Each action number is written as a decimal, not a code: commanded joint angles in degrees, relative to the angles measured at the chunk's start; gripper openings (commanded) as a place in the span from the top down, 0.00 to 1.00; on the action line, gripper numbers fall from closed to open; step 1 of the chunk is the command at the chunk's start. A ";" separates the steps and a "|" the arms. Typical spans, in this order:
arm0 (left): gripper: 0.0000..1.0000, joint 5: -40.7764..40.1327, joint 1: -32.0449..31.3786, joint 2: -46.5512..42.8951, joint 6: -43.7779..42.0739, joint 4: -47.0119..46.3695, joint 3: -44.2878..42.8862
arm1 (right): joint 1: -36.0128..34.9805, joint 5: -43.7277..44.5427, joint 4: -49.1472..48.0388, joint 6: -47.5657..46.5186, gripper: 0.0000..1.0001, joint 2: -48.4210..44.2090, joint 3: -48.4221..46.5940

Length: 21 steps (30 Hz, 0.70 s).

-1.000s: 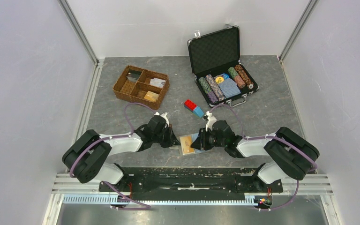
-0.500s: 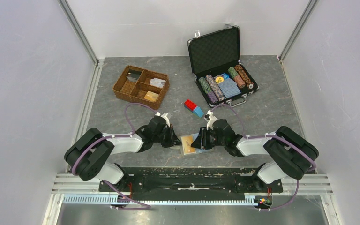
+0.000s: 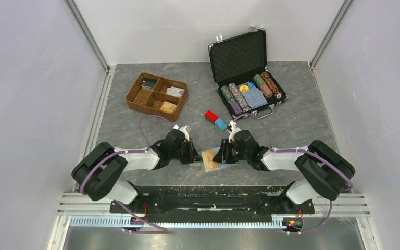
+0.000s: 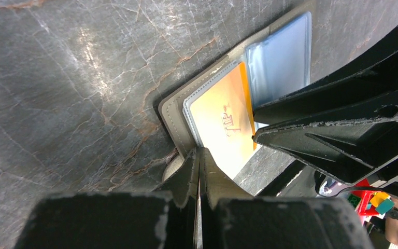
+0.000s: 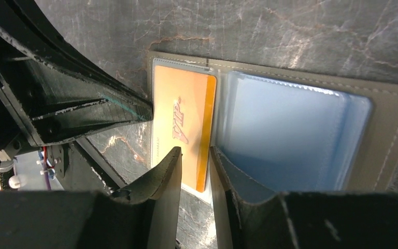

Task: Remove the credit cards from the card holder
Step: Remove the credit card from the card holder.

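— Which way does the orange-gold plastic card lie from your right claw?

— Straight ahead, long axis pointing away, near end between my parted tips, inside the open grey-tan bifold card holder. My left claw, shut, sits opposite.

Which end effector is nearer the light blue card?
Right. The right end effector is at the orange card's edge next to the light blue card; the left end effector is shut at the opposite edge of the card holder.

Right claw straddles orange card (holder open flat).
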State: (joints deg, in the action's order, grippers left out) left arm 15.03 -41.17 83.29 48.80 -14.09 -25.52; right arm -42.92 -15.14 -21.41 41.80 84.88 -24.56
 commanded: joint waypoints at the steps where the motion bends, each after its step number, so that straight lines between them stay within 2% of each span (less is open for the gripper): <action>1: 0.98 -2.18 -1.16 1.85 1.23 3.58 1.09 | 0.12 6.77 6.47 -2.97 0.70 -1.20 -1.75; 8: 0.98 -2.33 -1.34 2.00 1.30 3.80 1.27 | 0.11 4.13 6.13 -2.97 0.68 0.57 -2.34; 21: 0.98 -2.55 -2.42 2.61 2.34 2.82 2.11 | 1.88 -4.17 -9.65 2.65 0.71 2.66 2.75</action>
State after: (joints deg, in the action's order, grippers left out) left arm 14.85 -42.00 83.74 49.56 -14.90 -25.47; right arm -41.74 -16.82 -24.86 42.22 86.39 -24.36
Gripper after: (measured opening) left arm 0.031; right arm 0.300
